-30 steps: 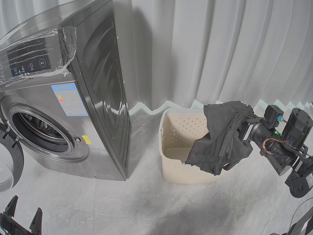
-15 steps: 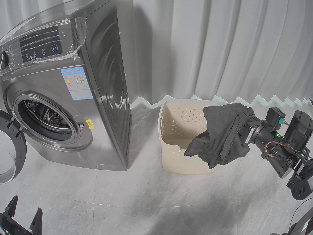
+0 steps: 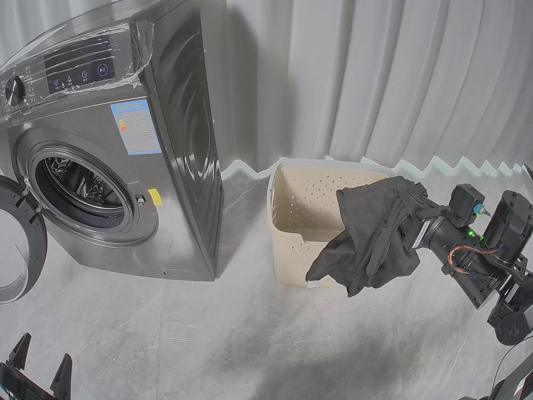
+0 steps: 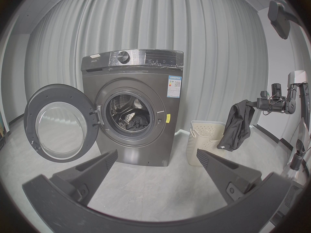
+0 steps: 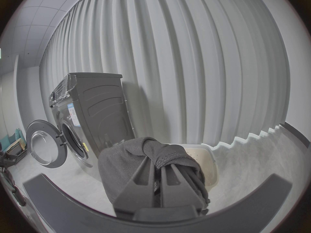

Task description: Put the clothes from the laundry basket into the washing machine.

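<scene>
We counted one washing machine (image 3: 111,156), its single round door (image 4: 60,122) swung wide open, and one cream laundry basket (image 3: 294,195) standing on the floor just beside it. One dark garment (image 3: 372,229) hung in the air over the basket's right side, and a small heap of dark clothes (image 4: 134,122) lay inside the drum; we could not count those. There were two pincers. The right gripper (image 5: 160,175) was clamped tight on the garment, its fingers nearly together with cloth bunched between them. The left gripper (image 4: 156,152) was low, well apart from the machine, its fingers spread wide and touching nothing.
</scene>
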`<state>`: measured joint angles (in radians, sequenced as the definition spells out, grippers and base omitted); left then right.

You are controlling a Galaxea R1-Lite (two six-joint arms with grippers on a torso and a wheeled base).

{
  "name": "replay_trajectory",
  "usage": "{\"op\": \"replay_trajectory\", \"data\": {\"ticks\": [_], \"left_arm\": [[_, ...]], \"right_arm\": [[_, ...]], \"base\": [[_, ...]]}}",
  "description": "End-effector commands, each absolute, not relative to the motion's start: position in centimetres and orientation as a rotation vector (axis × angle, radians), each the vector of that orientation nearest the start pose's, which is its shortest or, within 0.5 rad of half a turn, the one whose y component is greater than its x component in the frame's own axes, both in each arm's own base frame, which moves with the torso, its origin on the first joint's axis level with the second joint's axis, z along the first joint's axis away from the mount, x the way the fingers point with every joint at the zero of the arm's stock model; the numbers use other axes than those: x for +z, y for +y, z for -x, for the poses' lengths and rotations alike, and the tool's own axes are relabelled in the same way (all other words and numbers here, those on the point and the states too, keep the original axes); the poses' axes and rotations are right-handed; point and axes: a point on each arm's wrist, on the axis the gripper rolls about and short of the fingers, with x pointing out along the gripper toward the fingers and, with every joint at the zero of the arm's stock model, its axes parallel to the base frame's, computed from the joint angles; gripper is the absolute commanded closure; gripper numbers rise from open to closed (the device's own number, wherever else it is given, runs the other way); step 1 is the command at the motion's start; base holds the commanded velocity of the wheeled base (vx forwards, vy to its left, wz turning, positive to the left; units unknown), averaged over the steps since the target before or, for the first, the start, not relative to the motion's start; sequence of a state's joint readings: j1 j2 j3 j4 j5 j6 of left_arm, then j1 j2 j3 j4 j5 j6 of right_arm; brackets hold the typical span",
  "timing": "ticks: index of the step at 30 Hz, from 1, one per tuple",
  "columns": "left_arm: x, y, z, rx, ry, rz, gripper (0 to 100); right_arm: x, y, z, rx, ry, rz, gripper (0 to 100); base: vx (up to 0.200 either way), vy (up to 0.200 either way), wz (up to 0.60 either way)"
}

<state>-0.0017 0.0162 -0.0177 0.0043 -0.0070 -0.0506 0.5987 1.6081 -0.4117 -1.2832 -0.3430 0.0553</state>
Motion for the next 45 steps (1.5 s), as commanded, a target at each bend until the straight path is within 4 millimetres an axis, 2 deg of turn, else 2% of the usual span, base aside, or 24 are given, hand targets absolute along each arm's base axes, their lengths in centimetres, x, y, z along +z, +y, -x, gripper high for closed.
{"op": "replay_trajectory", "data": {"ticks": [1,24,39,45], "left_arm": [[7.59,-0.01,2.29,-0.008,0.003,0.052,0],[7.59,-0.01,2.29,-0.008,0.003,0.052,0],[7.59,-0.01,2.29,-0.008,0.003,0.052,0],[7.59,-0.01,2.29,-0.008,0.003,0.052,0]], "right_arm": [[17.33,13.31,-20.67,0.261,-0.070,-0.094,100],[17.04,13.88,-20.44,0.286,-0.057,-0.102,100],[16.99,14.08,-20.25,0.297,-0.054,-0.109,100],[16.99,14.11,-20.23,0.298,-0.054,-0.109,100]], "base": [[0.000,0.200,0.00],[0.000,0.200,0.00],[0.000,0.000,0.00],[-0.200,0.000,0.00]]}}
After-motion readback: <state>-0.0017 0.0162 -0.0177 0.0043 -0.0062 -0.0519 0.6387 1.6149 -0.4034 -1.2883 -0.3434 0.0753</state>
